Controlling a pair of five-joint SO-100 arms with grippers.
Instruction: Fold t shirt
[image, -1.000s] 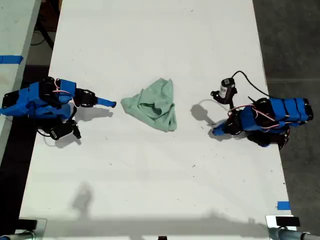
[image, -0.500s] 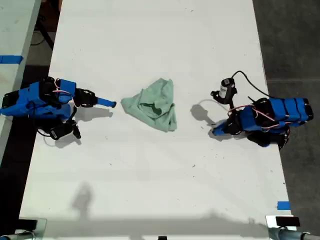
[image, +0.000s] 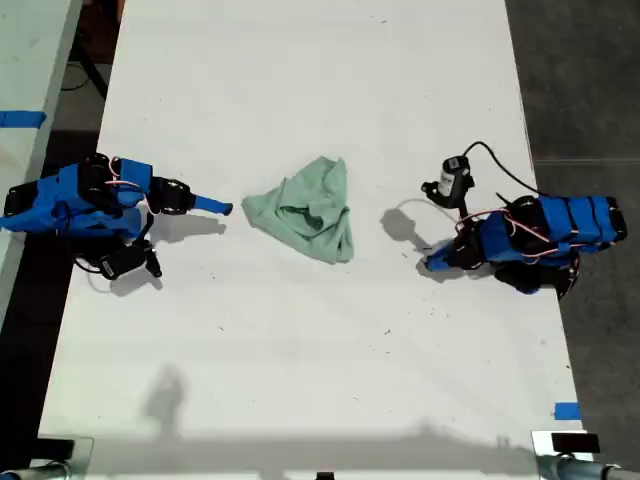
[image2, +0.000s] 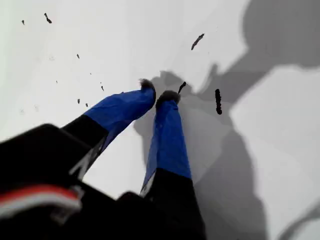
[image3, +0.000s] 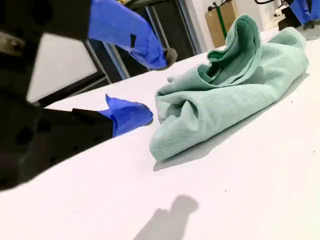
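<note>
The t shirt (image: 305, 212) lies as a crumpled mint-green heap on the white worktop (image: 300, 380), between the two arms and not yet spread or folded. My second gripper (image3: 155, 85) looks straight at it: in the second wrist view the garment sits directly ahead of the jaws, just beyond the fingertips (image3: 132, 114), not touching them. The jaws stand apart by a moderate gap and hold nothing. In the exterior view this matches the arm at that view's left, whose blue tip (image: 212, 206) points at the near edge of the heap with only a narrow strip of bare worktop between. My first gripper (image2: 159, 95) belongs to the arm at the exterior view's right (image: 440, 258); its wrist view shows only bare worktop and shadow under the tips, which are brought almost together with a thin slit between them — nothing is held. The garment lies well apart from this gripper, off beyond its tip toward the middle of the worktop. The heap has no clear long axis; it runs loosely from a narrow corner on the second gripper's side to a taller bunched ridge on the far side. Judgement: the second gripper is the nearer one, and a short straight advance — jaws kept apart — would reach the near corner of the cloth first.
</note>
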